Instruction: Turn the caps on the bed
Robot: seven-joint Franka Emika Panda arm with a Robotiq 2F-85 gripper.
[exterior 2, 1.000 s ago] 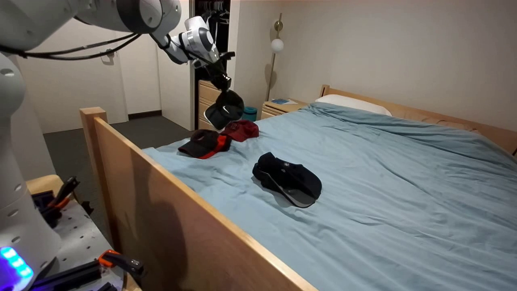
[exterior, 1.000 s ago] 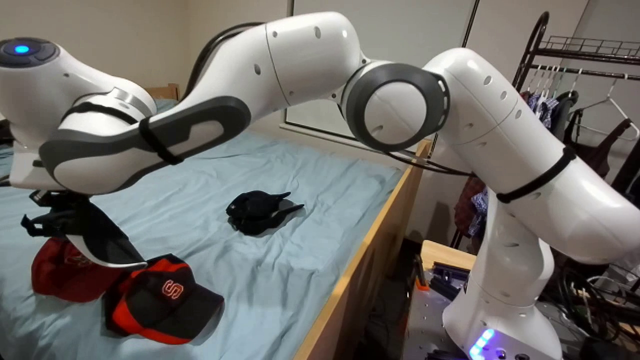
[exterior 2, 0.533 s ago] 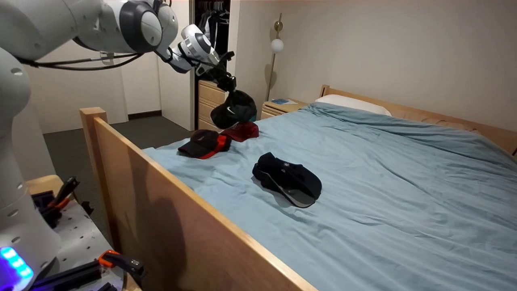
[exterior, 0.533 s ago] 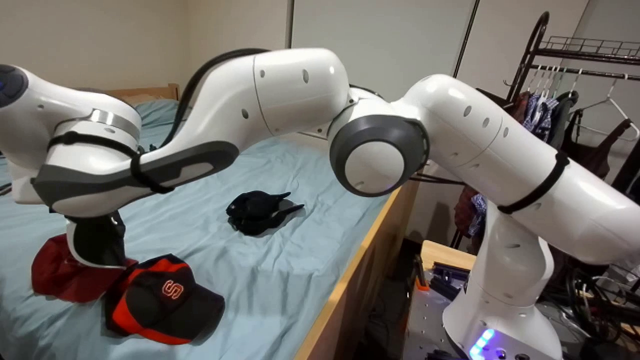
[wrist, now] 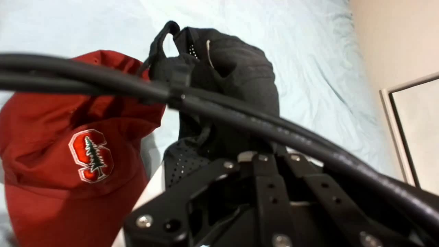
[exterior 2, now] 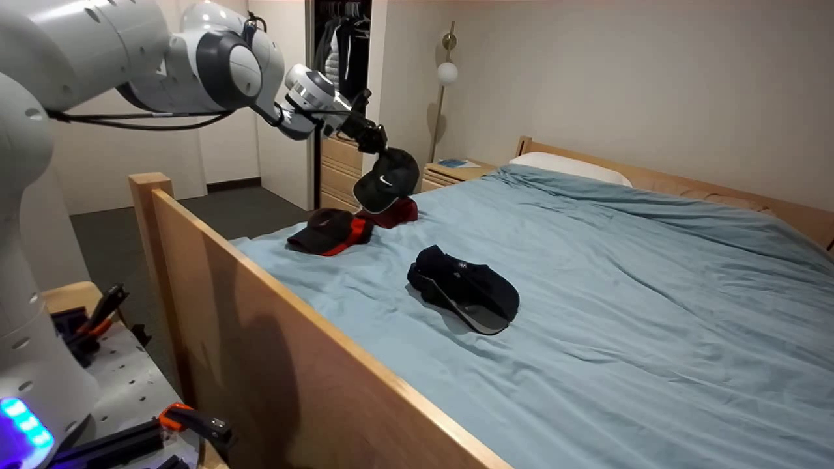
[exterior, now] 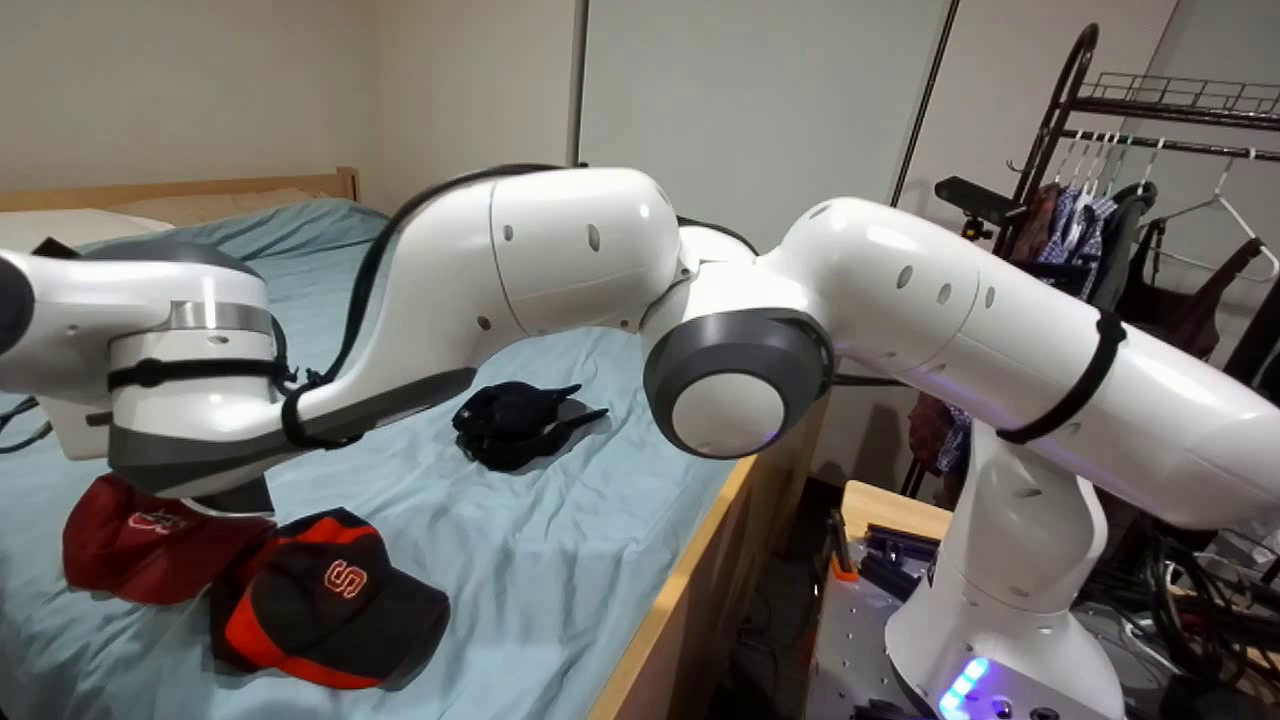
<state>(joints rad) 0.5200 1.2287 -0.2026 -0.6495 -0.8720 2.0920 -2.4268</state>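
My gripper (exterior 2: 376, 144) is shut on a black cap (exterior 2: 397, 170) with a white swoosh. The cap hangs tilted, overlapping the red cap (exterior 2: 402, 212) in this exterior view; whether they touch I cannot tell. In the wrist view the jaws (wrist: 271, 154) grip the black cap (wrist: 252, 73), beside the red cap (wrist: 44, 151) with a tree logo. In an exterior view my arm hides the gripper and most of the held cap (exterior: 238, 498). A black-and-red "S" cap (exterior: 330, 600) sits beside the red cap (exterior: 150, 540). Dark folded-looking headwear (exterior 2: 466, 286) lies on the bed.
The blue-sheeted bed (exterior 2: 619, 312) has a wooden footboard (exterior 2: 313, 339) between the robot base and the sheet. A clothes rack (exterior: 1050, 130) stands behind the base. A nightstand (exterior 2: 456, 170) and lamp (exterior 2: 447, 73) are beyond the bed's far corner. Cables (wrist: 240, 116) cross the wrist view.
The arm has moved sideways, carrying the black cap toward the red cap. The held cap has swung and turned slightly. The other caps have not moved.
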